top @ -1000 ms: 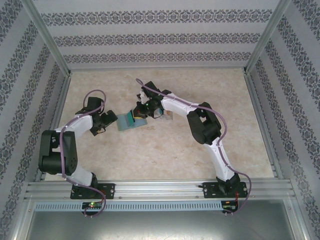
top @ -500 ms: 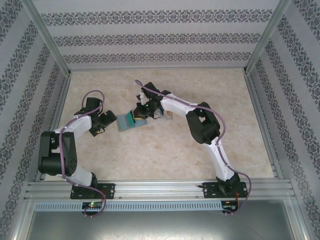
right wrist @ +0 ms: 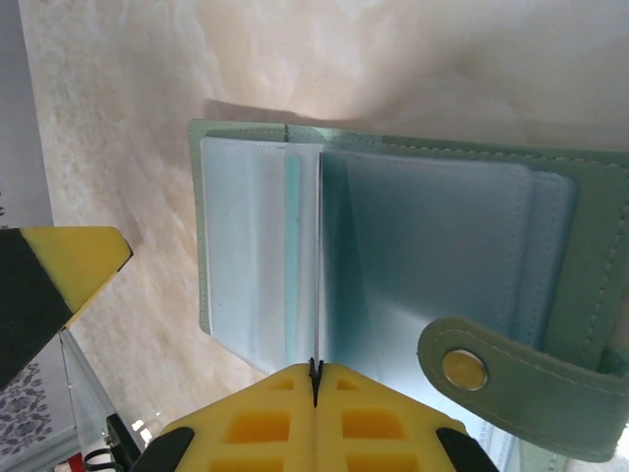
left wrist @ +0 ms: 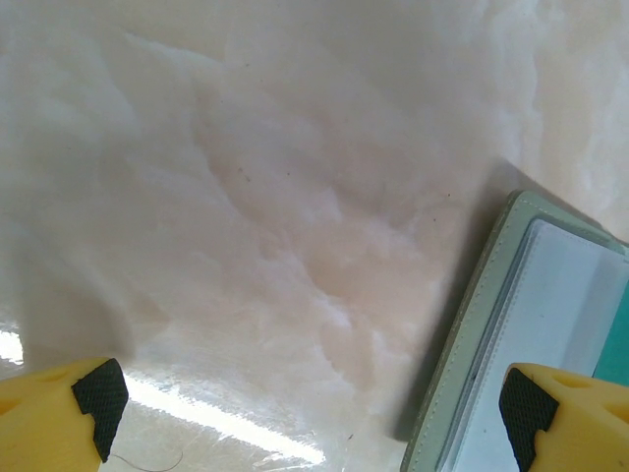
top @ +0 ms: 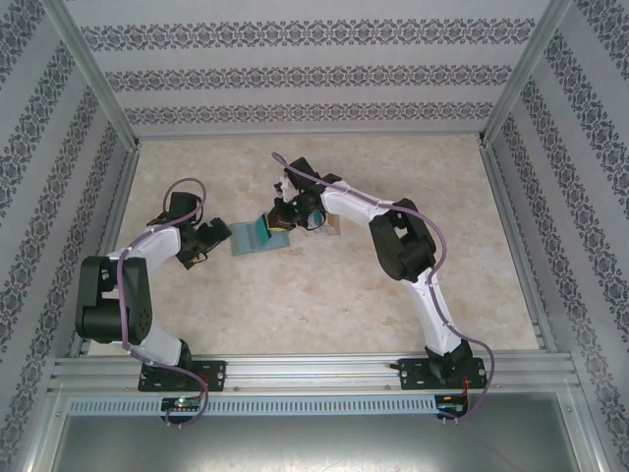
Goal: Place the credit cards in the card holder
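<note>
Right gripper (right wrist: 316, 372) is clamped shut on a thin clear sleeve (right wrist: 317, 246) that runs edge-on straight out from its tips. My guess is it's lifting that leaf to open up a pocket. The holder (right wrist: 590, 256) lies spread open just ahead of the jaws, with a teal card (right wrist: 292, 256) tucked left of the pinch. The arm's stretched out long, wrist tipped down. Left gripper (left wrist: 310, 423) sits low and wide open, with the holder's edge by its right fingertip, probably there to pin it.
</note>
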{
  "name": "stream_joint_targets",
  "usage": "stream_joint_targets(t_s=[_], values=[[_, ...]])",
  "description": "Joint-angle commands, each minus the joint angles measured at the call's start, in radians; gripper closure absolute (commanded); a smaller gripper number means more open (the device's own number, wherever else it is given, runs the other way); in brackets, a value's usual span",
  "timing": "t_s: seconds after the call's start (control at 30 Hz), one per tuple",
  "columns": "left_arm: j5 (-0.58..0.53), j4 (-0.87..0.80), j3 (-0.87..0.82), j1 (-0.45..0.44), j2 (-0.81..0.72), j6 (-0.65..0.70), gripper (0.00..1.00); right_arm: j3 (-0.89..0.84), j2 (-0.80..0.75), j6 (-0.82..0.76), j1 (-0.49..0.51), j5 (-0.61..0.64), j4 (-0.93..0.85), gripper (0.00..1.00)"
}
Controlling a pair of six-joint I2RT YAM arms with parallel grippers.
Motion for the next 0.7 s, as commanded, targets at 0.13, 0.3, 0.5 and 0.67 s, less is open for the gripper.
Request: stream_joint_targets(t_s=[0.13,0.3,0.5,0.67], values=[[0.039,0.028,0.006,0.012,0.027,0.009,0.01,-0.046,-0.028,0.066,0.03,-0.023,0.112,1.0],[0.079,0.057,-0.001,0.012,0.028,0.004,0.02,-0.064,-0.029,0.057,0.059,-0.016,0.144,1.0],[0.104,0.071,-0.013,0.011,0.038,-0.004,0.02,-0.127,-0.036,0.056,0.055,-0.023,0.166,1.0],[0.11,0.085,-0.025,0.011,0.033,-0.011,0.03,-0.173,-0.065,0.067,0.055,-0.015,0.189,1.0]])
